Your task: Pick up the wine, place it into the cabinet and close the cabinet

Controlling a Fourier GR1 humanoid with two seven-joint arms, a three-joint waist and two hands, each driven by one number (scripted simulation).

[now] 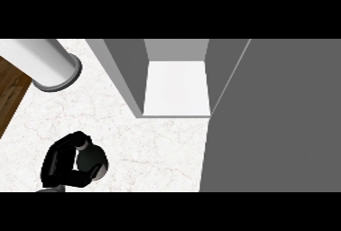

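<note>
Status: the wine bottle (93,158) is seen at lower left over the marble tabletop (153,149), enclosed by the left hand (58,163). The fingers (65,143) are curled round it. Whether it is lifted off the surface cannot be told from above. The right hand is not shown.

The pick-up is judged made or under way; placing and closing are left to do.

The cabinet (177,88) stands open at upper centre, its white shelf visible, well apart from the bottle. Its door (273,126) is swung out along the right. A white cylinder (43,61) lies at upper left, beside a wooden surface (10,94). Neither is judged to block the path from bottle to opening.
</note>
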